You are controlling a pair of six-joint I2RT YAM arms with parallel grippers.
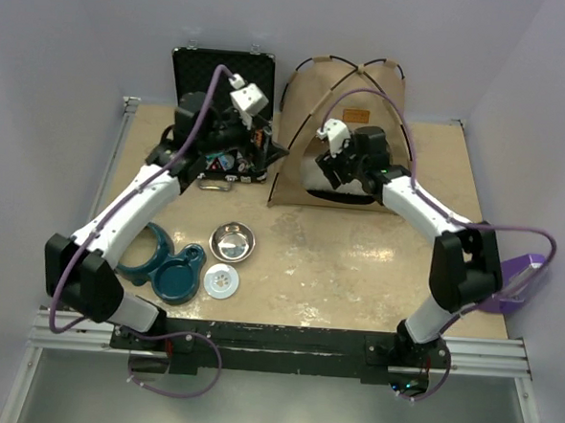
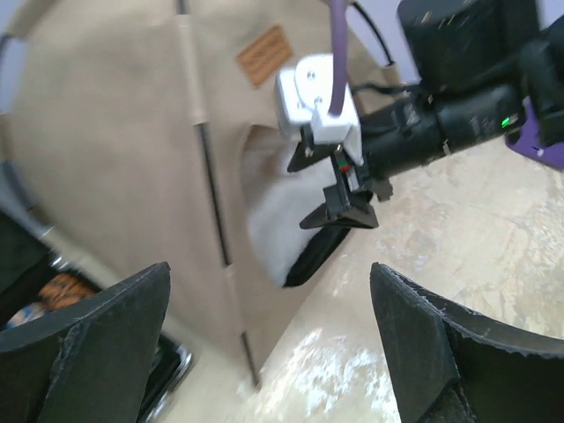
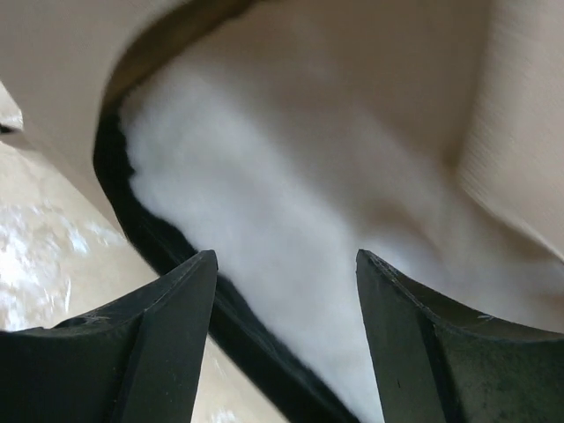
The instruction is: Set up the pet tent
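The pet tent [image 1: 342, 105] stands upright at the back of the table, tan canvas with thin black poles crossing on top and a brown label patch [image 1: 356, 113]. A white fluffy cushion [image 3: 264, 176] with a black edge lies inside its arched doorway. My right gripper [image 1: 334, 176] is at the doorway, open and empty, its jaws [image 3: 284, 260] just over the cushion's front edge. My left gripper [image 1: 275, 152] is open and empty just left of the tent. In the left wrist view my left gripper [image 2: 270, 273] faces the canvas [image 2: 115, 132], a pole [image 2: 210, 189] and the label [image 2: 264, 55].
An open black case [image 1: 224, 69] stands behind my left arm, with small items [image 1: 223, 165] inside it. A steel bowl [image 1: 232, 239], a teal dish [image 1: 173, 272] and a white lid [image 1: 222, 281] lie front left. A purple object [image 1: 513, 283] sits at the right edge.
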